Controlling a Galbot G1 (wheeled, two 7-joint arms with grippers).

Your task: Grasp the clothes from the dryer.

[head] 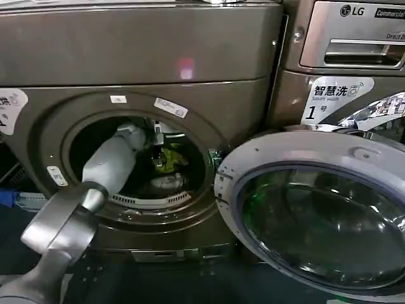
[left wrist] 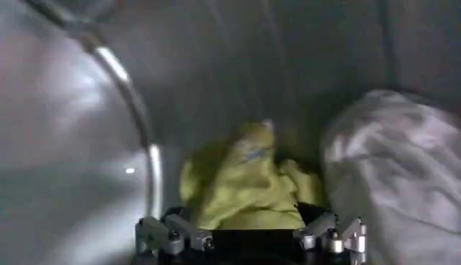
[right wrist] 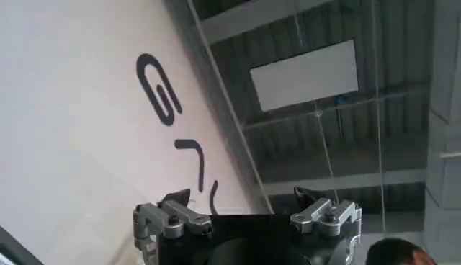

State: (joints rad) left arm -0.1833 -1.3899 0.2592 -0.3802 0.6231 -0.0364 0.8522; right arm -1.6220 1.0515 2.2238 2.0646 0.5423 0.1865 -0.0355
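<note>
left gripper is reaching deep through the round porthole of the dryer, its pale forearm sloping up from the lower left and disappearing into the dark drum. from where i'm standing, its fingers are lost in the shadow, and at the wrist camera only the finger bases are showing at the frame's edge, so i cannot tell whether the claw is spread or pressed together. the clothes are lying inside the drum, toward its lower right: the lime yellow-green piece is sitting directly in front of the left gripper, and the white to pale grey piece is bunching up just beside it, the two touching. the silver-rimmed glass door is hanging wide open to the right of the porthole, in front of the neighbouring lg machine. the right gripper is pointing up and away from the machines, its jaws spread apart and holding nothing, with a pale panel bearing dark lettering and a ribbed ceiling behind it.
</note>
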